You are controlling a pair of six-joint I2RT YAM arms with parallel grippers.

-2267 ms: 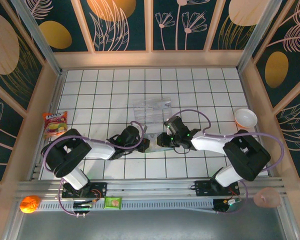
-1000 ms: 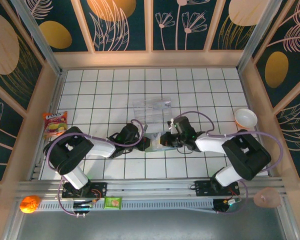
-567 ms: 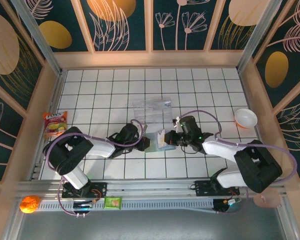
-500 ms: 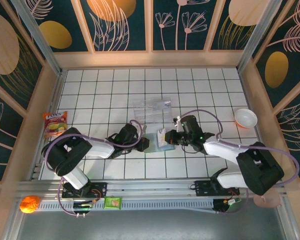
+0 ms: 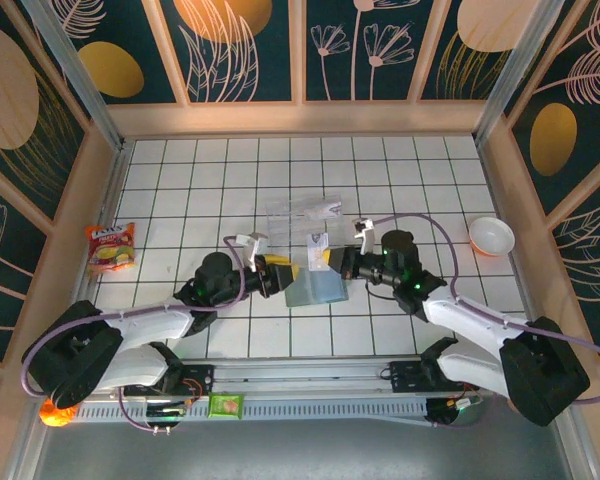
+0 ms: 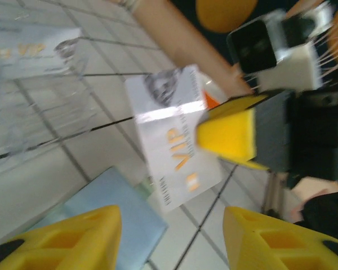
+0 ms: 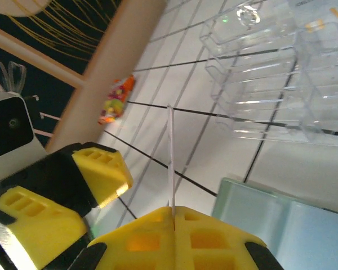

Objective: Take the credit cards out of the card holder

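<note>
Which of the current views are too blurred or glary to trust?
Left wrist: smeared by motion all over, though VIP on the card can be read. Right wrist: sharp, that card edge-on as a thin line, small bright glints on the clear rack. Top external: sharp and evenly lit.

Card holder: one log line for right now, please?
right claw: shut on credit card | left claw: open | card holder: standing upright

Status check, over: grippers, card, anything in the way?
Left gripper open, empty. Right gripper shut on one credit card, out of the card holder. Clear rack close behind it.
</note>
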